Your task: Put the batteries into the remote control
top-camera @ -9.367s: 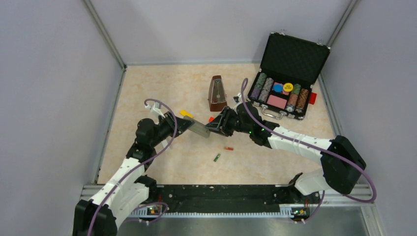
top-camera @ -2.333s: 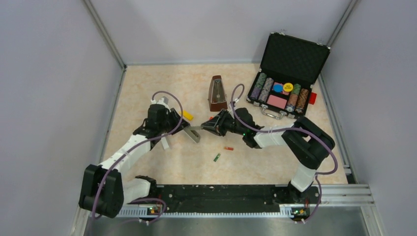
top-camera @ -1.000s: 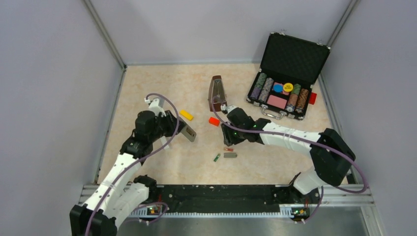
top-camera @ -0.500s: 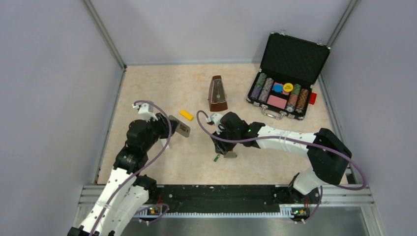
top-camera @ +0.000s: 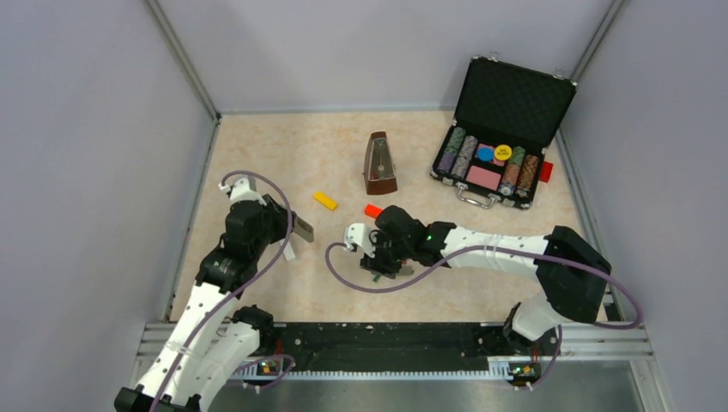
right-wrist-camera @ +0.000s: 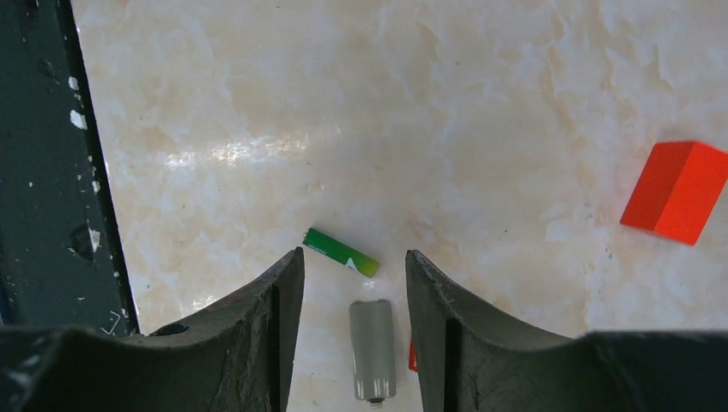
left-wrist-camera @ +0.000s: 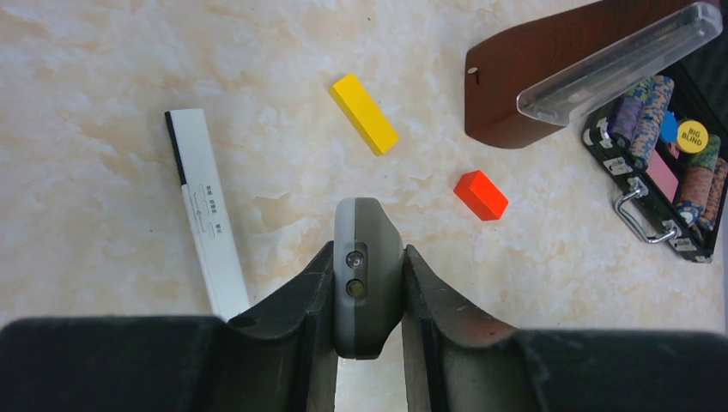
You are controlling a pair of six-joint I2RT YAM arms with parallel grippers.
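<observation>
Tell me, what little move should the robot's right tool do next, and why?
Probably ease the right tool slightly forward and down over the green battery, lying on the table just at the mouth of its open jaws. The grey cover already lies off close by, and the left tool holds the remote, so a battery looks like the next thing needed.

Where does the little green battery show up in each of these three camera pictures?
Top view: partly visible, a small green spot just below the right gripper's tips.
Left wrist view: not in it.
Right wrist view: the green battery lies low centre, at that gripper's open tips.
Shared landmark: the red-orange block, mid-picture in the top view, right of centre in the left wrist view, at the far right edge in the right wrist view.
</observation>
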